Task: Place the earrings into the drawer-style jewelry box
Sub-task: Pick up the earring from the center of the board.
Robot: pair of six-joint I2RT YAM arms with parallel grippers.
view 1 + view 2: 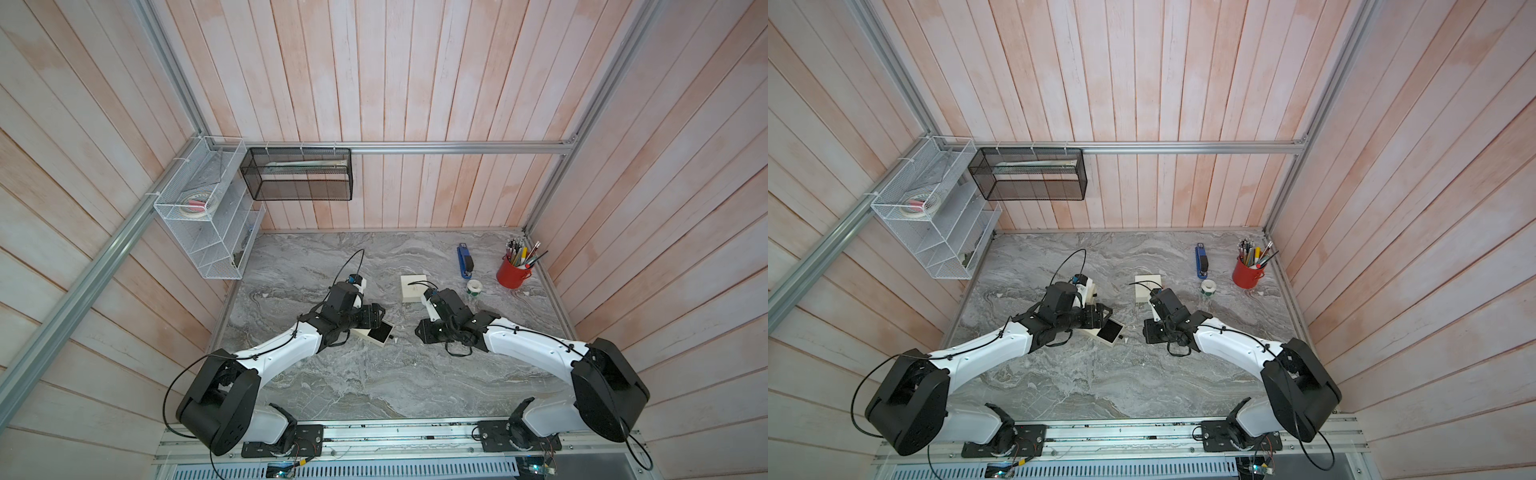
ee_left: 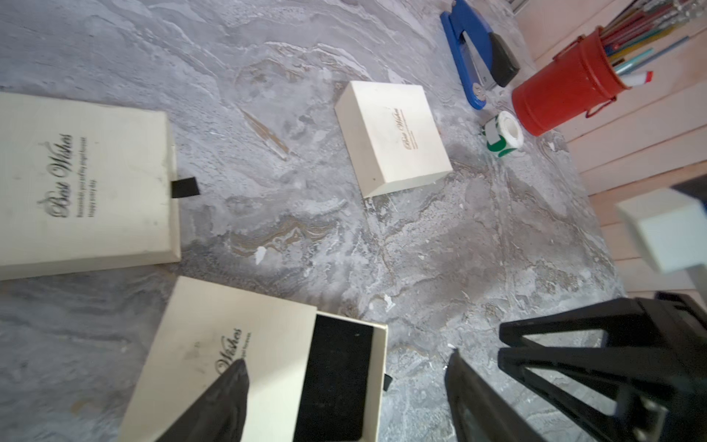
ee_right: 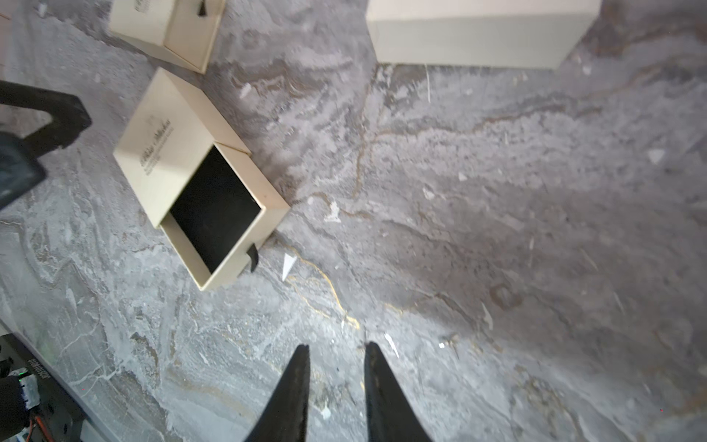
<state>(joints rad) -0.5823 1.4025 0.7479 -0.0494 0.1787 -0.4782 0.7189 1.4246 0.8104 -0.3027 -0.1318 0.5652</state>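
The drawer (image 3: 216,208), left of centre, is pulled out but empty; earrings cannot be made out; the left claw (image 2: 348,358) is parted wide, the right claw (image 3: 337,345) narrowly, nothing held; placing is judged undone.

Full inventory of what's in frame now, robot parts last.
jewelry boxes: 3, cream, mid-table
open box: 1 of them, drawer out, black lining
earrings: none discernible among marble flecks
stapler: 1, blue-black, far right
pen cup: 1, red, far right corner
tape roll: 1, white-green, near cup
wire basket: 1, white, left wall
mesh basket: 1, black, back wall
table: 1, grey marble
left hand: 1, black, open, by open box
right hand: 1, black, slightly open, empty, over table
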